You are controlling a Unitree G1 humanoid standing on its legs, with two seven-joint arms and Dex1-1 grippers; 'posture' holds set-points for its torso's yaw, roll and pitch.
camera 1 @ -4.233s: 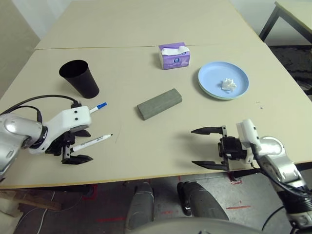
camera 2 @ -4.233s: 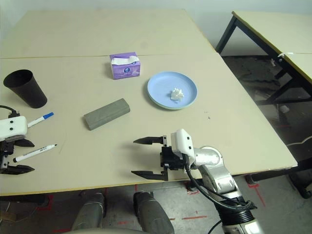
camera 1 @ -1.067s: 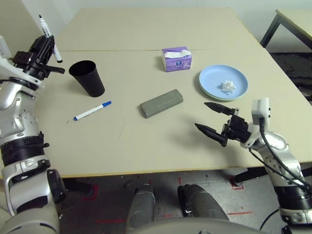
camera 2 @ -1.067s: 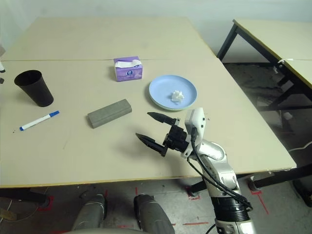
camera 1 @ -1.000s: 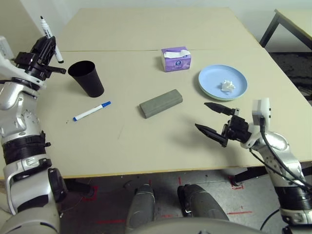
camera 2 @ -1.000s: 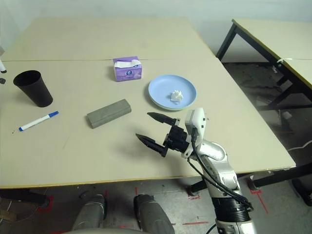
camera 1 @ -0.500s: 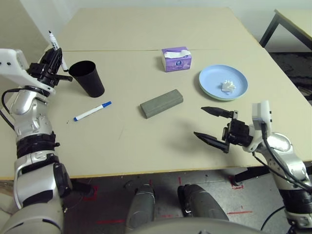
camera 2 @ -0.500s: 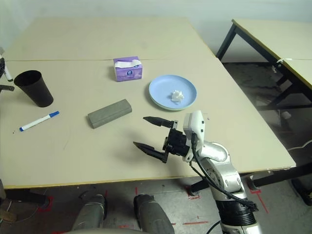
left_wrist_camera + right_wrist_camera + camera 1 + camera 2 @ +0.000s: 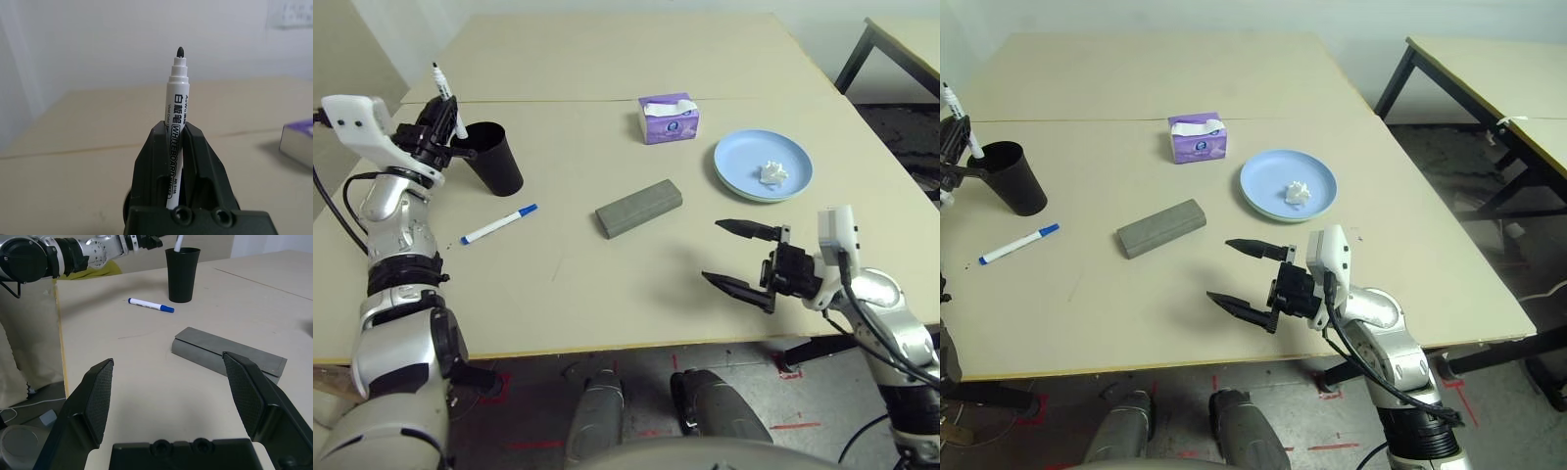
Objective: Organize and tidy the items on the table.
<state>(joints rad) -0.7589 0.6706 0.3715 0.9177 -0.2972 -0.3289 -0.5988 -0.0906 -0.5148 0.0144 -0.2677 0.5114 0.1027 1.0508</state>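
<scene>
above the tall black cup (image 9: 493,157), left fingers (image 9: 429,134) clamp a white whiteboard marker (image 9: 447,90), its lower end seemingly inside the rim. right fingers (image 9: 735,257) gape wide over the beige surface (image 9: 607,284), near the grey glasses case (image 9: 638,207).

cup (image 9: 495,158) left, marker (image 9: 498,223) before | case (image 9: 638,207) centre | tissue (image 9: 771,173) on plates (image 9: 744,160) right

On the white marker (image 9: 175,142) barrel we read "WHITEBOARD", then smaller "MARKER", above them "AoWo" and Chinese characters; some smaller print is legible too.
</scene>
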